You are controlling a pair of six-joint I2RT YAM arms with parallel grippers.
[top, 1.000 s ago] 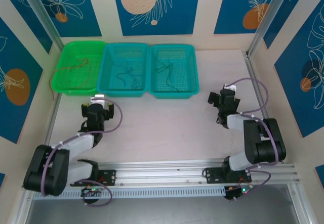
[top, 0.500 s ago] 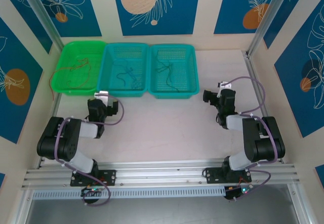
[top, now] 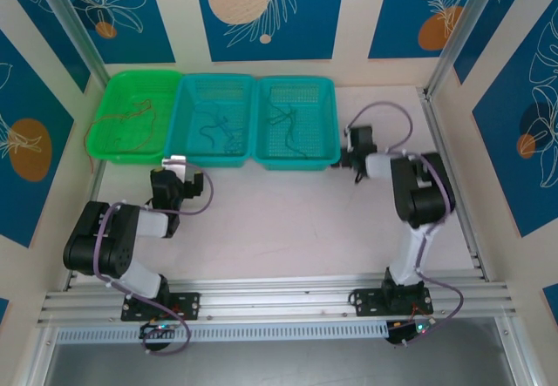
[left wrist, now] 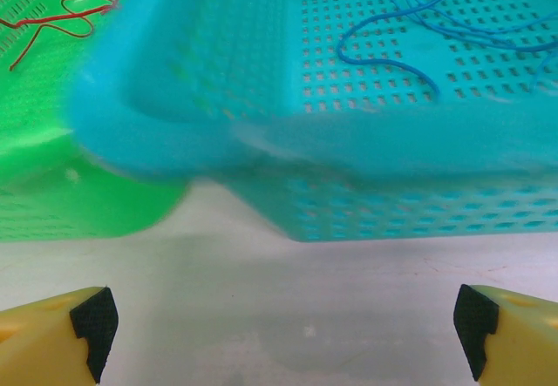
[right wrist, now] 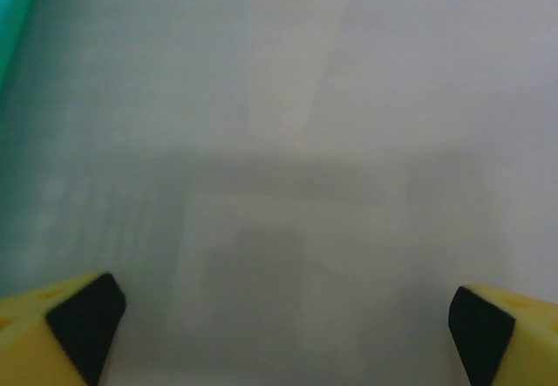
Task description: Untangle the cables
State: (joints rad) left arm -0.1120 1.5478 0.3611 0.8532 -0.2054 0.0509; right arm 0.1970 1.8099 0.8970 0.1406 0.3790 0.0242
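Perforated plastic baskets held thin, kinked cables. Left gripper and right gripper gaped empty; the nearest rim was blurred.

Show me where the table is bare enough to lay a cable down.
Widest bare table lies between the left arm and right arm, from the baskets to the rail. A smaller patch sits right of the right teal basket, beyond the right hand. Crowded: the far edge along the baskets, and where the left hand faces the green basket.
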